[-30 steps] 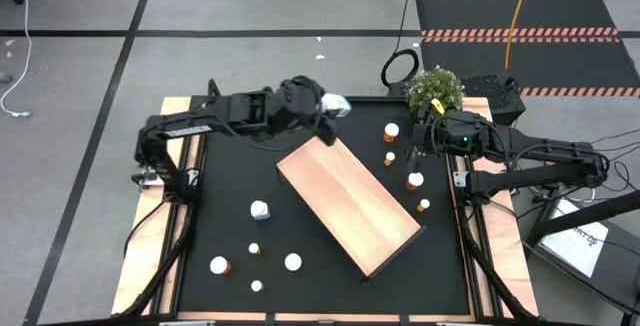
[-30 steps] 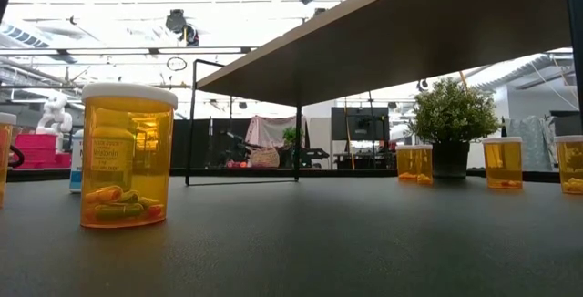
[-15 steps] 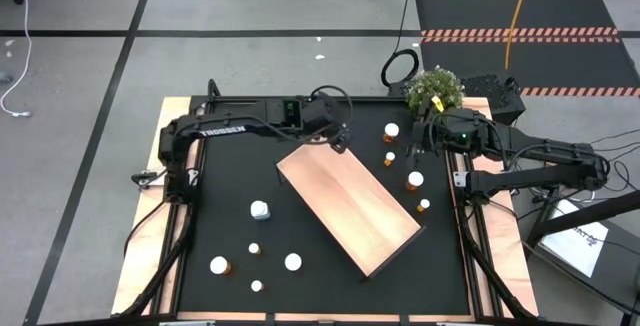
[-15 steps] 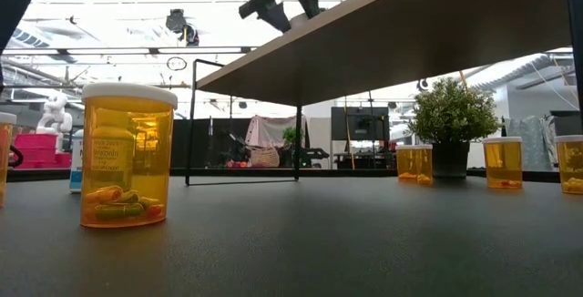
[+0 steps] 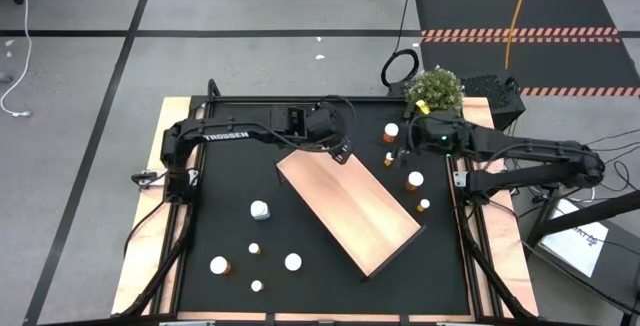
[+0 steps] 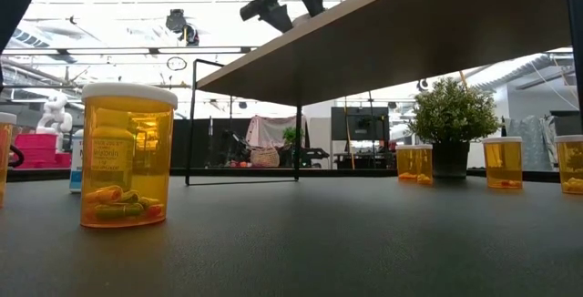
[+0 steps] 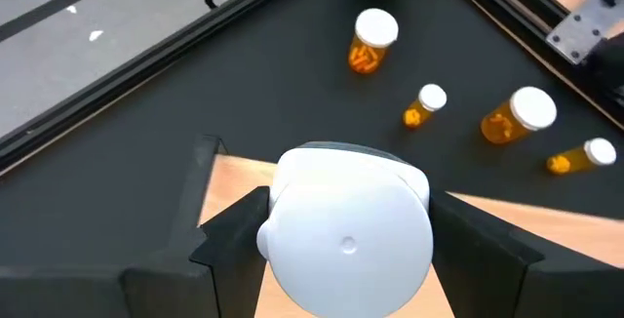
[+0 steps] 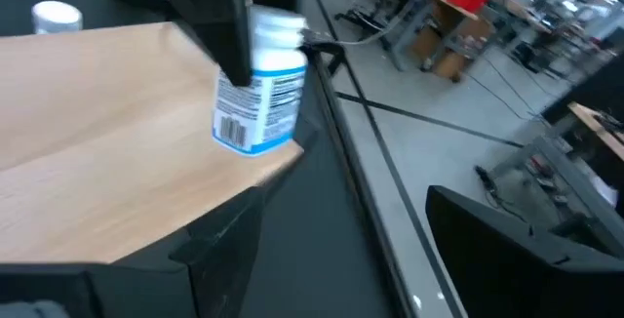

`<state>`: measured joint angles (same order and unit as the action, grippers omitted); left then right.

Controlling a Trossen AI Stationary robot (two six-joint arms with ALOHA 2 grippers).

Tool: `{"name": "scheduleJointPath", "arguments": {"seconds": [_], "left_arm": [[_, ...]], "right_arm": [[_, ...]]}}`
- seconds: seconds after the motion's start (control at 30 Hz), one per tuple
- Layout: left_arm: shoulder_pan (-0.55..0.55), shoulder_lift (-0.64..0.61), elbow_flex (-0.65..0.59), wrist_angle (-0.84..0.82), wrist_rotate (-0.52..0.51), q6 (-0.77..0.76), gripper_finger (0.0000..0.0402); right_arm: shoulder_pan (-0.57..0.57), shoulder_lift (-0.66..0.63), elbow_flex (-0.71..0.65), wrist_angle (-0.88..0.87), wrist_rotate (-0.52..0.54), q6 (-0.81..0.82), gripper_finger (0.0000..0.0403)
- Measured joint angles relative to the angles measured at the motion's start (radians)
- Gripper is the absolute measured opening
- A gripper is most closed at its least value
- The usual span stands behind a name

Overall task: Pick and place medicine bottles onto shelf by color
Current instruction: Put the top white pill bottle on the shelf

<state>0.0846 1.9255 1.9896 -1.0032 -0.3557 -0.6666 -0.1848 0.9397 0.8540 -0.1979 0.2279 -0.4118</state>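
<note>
Right wrist view: white bottle's (image 8: 259,84) label

Pale wooden shelf (image 5: 347,210) sitting diagonally mid-tabletop. White bottle (image 7: 346,228) with blue label upright over its far corner, pinched in the left end effector (image 7: 346,259). Orange white-capped bottles (image 5: 414,180) scattered off to the right, more orange and white ones (image 5: 260,209) at front left.

Grey floor tiles (image 5: 250,6) are crossed by black lines; a striped black mat (image 5: 520,11) is seen beyond.
</note>
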Motion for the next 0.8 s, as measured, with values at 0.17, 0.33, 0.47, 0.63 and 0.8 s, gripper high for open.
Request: {"name": "scheduleJointPath", "arguments": {"seconds": [0.17, 0.33, 0.47, 0.63, 0.8], "left_arm": [[-0.007, 0.0, 0.0, -0.046, 0.0, -0.001, 0.0243], [-0.015, 0.0, 0.0, -0.063, -0.004, 0.003, 0.0243], [-0.024, 0.0, 0.0, -0.062, -0.017, 0.006, 0.0243], [-0.026, 0.0, 0.0, -0.062, -0.02, -0.003, 0.0243], [-0.026, 0.0, 0.0, -0.062, -0.02, -0.02, 0.0243]], "right_arm": [[-0.022, 0.08, -0.029, 0.148, -0.087, 0.006, 0.0247], [-0.065, 0.163, -0.029, 0.242, -0.174, 0.097, 0.0207], [-0.084, 0.224, -0.029, 0.281, -0.262, 0.113, 0.018], [-0.084, 0.275, -0.029, 0.307, -0.285, 0.113, 0.0149], [-0.084, 0.31, -0.029, 0.332, -0.285, 0.111, 0.0125]]}}
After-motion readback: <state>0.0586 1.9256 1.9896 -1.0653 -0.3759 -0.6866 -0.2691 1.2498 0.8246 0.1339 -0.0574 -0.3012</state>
